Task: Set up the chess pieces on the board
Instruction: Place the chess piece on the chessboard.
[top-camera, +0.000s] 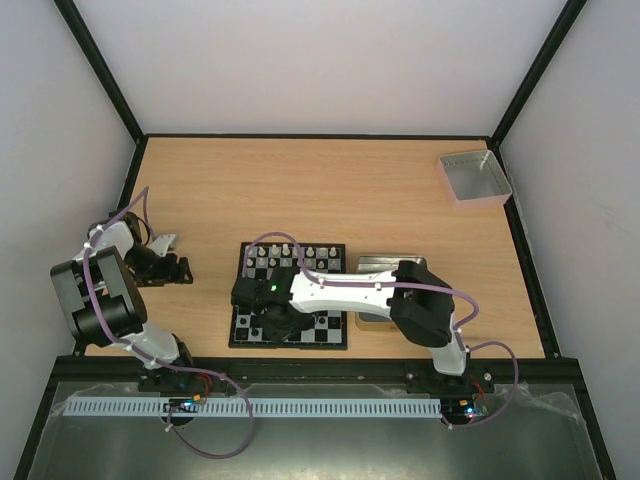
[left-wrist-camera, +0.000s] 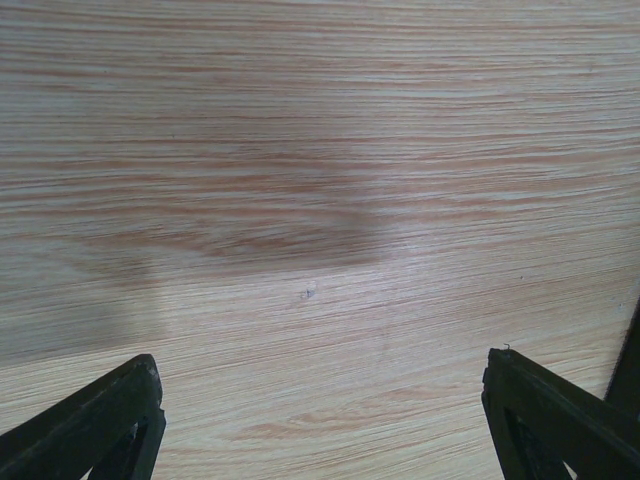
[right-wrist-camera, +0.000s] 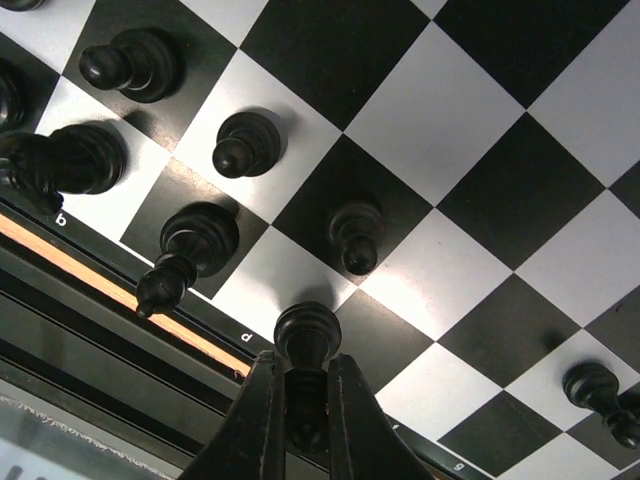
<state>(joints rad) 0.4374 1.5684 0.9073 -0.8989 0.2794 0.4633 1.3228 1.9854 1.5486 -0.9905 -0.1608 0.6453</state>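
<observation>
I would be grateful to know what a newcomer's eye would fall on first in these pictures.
The right hand, stretched across the small black-and-white chequered chessboard, pinches a tiny black chess piece by the board's lettered border, with other black pieces standing on squares around it. Silvery-white pieces line the board's far row, while the left hand hangs open over the wooden table at the left.
</observation>
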